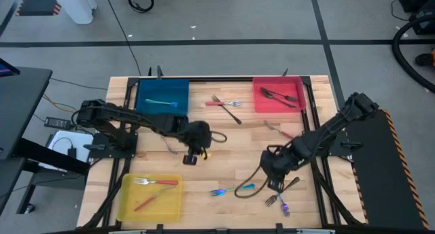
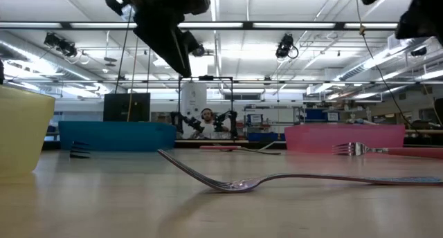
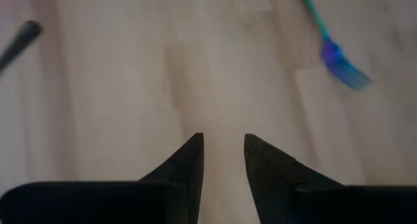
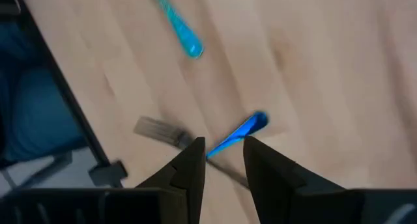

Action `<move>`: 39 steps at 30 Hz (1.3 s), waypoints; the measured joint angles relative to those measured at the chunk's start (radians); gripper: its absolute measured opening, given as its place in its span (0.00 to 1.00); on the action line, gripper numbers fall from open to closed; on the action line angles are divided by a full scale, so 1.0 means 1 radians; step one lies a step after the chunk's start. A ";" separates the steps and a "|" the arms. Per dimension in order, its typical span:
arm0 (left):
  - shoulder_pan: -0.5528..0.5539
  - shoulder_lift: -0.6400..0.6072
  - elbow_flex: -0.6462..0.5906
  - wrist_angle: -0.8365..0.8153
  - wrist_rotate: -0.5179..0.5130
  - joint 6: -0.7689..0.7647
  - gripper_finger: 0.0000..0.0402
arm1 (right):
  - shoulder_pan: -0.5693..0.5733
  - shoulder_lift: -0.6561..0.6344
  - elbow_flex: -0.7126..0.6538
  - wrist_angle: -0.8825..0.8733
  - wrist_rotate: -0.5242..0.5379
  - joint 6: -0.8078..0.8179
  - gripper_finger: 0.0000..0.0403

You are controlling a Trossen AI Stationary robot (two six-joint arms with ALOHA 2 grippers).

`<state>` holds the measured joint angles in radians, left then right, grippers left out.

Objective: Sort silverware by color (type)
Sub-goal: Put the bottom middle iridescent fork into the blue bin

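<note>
We see silverware scattered over the counter (image 1: 231,142): blue forks (image 1: 219,191) and a dark fork (image 1: 280,190) near the front, red-handled forks (image 1: 224,103) mid-far and right of centre. One teal piece lies in the blue tray (image 1: 162,96), dark pieces in the red tray (image 1: 279,94), red-handled ones in the yellow tray (image 1: 151,196). Our right gripper (image 4: 221,149) hangs well above a blue handle (image 4: 242,128), fingers slightly apart, gripping nothing. Our left gripper (image 3: 223,146) hovers mid-counter, fingers narrowly parted and empty.
</note>
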<state>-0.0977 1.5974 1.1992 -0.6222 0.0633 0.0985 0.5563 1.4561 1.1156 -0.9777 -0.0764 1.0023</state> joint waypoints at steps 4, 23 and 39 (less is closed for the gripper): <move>-0.053 0.000 0.000 0.003 -0.001 -0.057 0.27 | 0.048 0.071 0.000 0.003 -0.019 0.020 0.28; -0.194 0.000 0.000 0.098 -0.008 -0.246 0.27 | -0.030 0.304 0.000 0.464 0.008 -0.484 0.28; -0.178 0.000 0.000 0.130 -0.090 -0.346 0.27 | -0.095 0.340 0.001 0.731 0.088 -0.742 0.28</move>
<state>-0.2754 1.5970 1.1992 -0.4923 -0.0265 -0.2480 0.4610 1.7961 1.1168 -0.2470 0.0114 0.2601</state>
